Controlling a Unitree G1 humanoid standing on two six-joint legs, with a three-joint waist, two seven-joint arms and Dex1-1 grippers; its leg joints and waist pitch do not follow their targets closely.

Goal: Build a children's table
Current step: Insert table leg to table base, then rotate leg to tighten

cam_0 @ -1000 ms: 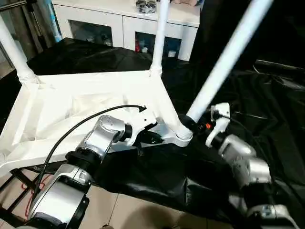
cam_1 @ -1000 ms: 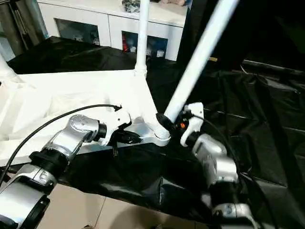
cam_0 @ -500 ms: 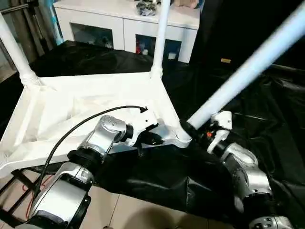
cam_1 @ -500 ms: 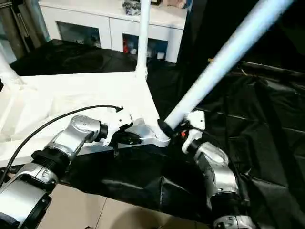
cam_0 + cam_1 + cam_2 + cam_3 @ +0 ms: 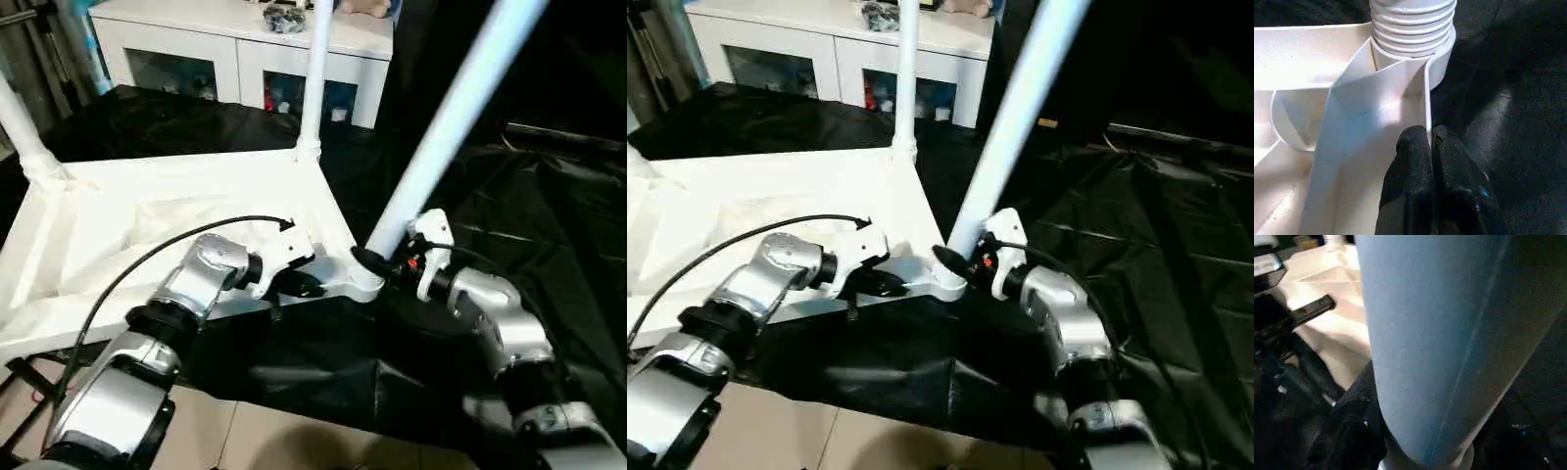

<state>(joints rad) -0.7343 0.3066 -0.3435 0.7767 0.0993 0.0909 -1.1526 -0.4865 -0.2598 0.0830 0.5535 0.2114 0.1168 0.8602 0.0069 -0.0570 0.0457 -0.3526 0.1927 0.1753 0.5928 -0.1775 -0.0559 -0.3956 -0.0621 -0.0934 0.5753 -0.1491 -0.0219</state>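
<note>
step: seat leg (image 5: 441, 127) in corner socket (image 5: 364, 284) | right tool (image 5: 384, 262): clamped round leg base; bring upright, then press | left tool (image 5: 1430, 147): pinching tabletop rib (image 5: 1426, 103), steady beside socket

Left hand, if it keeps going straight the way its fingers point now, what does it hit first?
Most likely the ribbed corner socket of the table top, straight ahead along the rim that the shut left hand pinches.
</note>
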